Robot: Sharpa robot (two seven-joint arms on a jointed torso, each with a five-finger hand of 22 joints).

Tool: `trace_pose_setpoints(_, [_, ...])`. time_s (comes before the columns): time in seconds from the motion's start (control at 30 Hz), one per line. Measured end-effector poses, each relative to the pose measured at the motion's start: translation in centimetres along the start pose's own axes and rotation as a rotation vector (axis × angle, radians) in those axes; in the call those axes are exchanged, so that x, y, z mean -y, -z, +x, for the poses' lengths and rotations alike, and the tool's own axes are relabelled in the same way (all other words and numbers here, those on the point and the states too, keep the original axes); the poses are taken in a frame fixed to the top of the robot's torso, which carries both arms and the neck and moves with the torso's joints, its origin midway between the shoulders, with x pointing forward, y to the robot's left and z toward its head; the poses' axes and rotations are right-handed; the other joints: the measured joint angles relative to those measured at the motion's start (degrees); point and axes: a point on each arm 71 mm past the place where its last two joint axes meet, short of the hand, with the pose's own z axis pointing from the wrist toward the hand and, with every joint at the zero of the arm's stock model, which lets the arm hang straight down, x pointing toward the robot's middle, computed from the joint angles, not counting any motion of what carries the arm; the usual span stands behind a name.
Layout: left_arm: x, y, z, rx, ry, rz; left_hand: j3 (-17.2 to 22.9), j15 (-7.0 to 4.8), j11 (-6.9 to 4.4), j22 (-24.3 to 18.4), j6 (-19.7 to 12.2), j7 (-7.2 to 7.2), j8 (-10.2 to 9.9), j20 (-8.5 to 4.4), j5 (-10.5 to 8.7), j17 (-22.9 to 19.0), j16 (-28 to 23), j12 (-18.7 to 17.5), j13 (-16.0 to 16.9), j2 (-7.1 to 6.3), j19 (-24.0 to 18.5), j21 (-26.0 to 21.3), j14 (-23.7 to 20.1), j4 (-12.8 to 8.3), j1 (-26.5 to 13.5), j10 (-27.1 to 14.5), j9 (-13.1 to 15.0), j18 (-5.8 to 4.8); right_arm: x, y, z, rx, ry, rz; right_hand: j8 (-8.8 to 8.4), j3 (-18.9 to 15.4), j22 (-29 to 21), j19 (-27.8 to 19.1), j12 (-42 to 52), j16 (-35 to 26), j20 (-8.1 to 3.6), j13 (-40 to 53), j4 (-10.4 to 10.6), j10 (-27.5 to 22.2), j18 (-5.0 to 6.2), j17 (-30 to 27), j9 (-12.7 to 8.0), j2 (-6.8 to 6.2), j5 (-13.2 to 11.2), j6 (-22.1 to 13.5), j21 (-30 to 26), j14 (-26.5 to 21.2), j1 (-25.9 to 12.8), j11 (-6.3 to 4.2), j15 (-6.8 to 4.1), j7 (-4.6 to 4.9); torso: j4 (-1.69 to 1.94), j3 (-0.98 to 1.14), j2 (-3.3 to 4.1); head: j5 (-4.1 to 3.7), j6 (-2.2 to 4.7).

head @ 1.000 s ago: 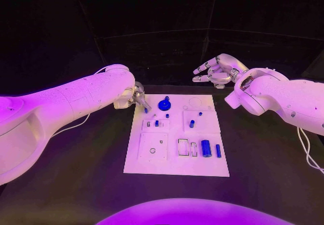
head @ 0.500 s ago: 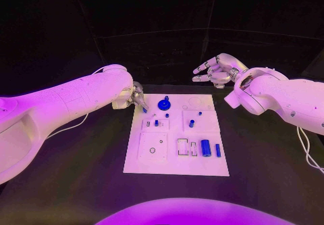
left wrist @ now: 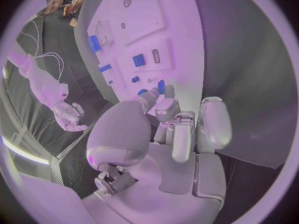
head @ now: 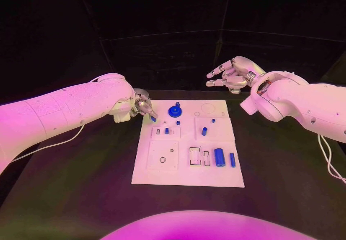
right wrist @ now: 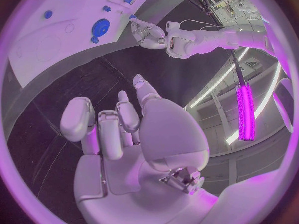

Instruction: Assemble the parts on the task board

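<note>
The left hand (head: 143, 108) is hovering at the far left corner of the task board (head: 189, 181), its fingers curled together around what looks like a small blue part (head: 153, 119), though the fingertips are hiding most of it. The right hand (head: 229, 75) is hanging well behind the board's far right corner, above the black table (head: 72, 200), fingers spread and grasping nothing. On the board, a round blue knob (head: 175, 111) is sitting just beside the left hand, with small blue pegs (head: 205, 132) standing toward the middle. A thick blue cylinder (head: 220, 158) and a thinner blue pin (head: 233, 160) are lying side by side near the right edge.
</note>
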Motion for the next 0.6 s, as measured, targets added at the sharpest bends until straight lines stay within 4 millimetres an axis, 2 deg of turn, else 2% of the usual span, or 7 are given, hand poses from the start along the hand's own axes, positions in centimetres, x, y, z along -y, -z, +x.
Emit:
trace_pose_setpoints(0.3, [-0.3,1.6,1.3,0.053,0.051,0.046,2.05,0.0,-0.22,0.53,-0.2,-0.19,0.64,-0.12,-0.01,0.0,0.0,0.34,0.27,-0.85,0.27,0.36,0.0,-0.63,-0.85,0.37,0.34,0.0,0.1,0.0,-0.1,0.0,0.001,0.002,0.0,0.0,0.0,0.0,0.0,0.0,0.0,0.0,0.0,0.0,0.01,0.0,0.0,0.0,0.0,0.0,0.0,0.0,0.0,0.0,0.0,0.0,0.09,-0.01,-0.01,0.43,-0.01])
trace_pose_setpoints(0.57, [-0.2,1.9,3.0,0.075,0.065,0.068,2.26,0.0,-0.33,0.52,-0.22,-0.17,0.65,-0.12,-0.11,0.0,0.0,0.34,0.27,-0.93,0.28,0.36,0.0,-0.67,-1.23,0.48,0.34,0.0,0.1,0.0,-0.1,0.0,0.001,0.002,0.0,0.0,0.0,0.0,0.0,0.0,0.0,0.0,0.0,0.0,0.0,0.0,0.01,0.0,0.0,0.0,0.0,0.0,0.0,0.0,0.0,0.0,0.12,-0.01,-0.01,0.86,0.02])
trace_pose_setpoints(0.6, [-0.2,1.9,3.1,0.076,0.064,0.068,3.35,0.0,-0.33,0.52,-0.17,-0.22,0.65,-0.12,-0.12,0.0,0.0,0.34,0.27,-1.07,0.28,0.36,0.0,-1.46,-1.51,0.48,0.34,0.0,0.1,0.0,-0.1,0.0,0.001,0.003,0.0,0.0,0.01,0.0,0.0,0.0,0.0,0.0,0.0,0.0,0.0,0.0,0.01,0.0,0.0,0.0,0.0,0.0,0.0,0.0,0.0,0.0,0.12,-0.01,-0.01,0.9,0.02])
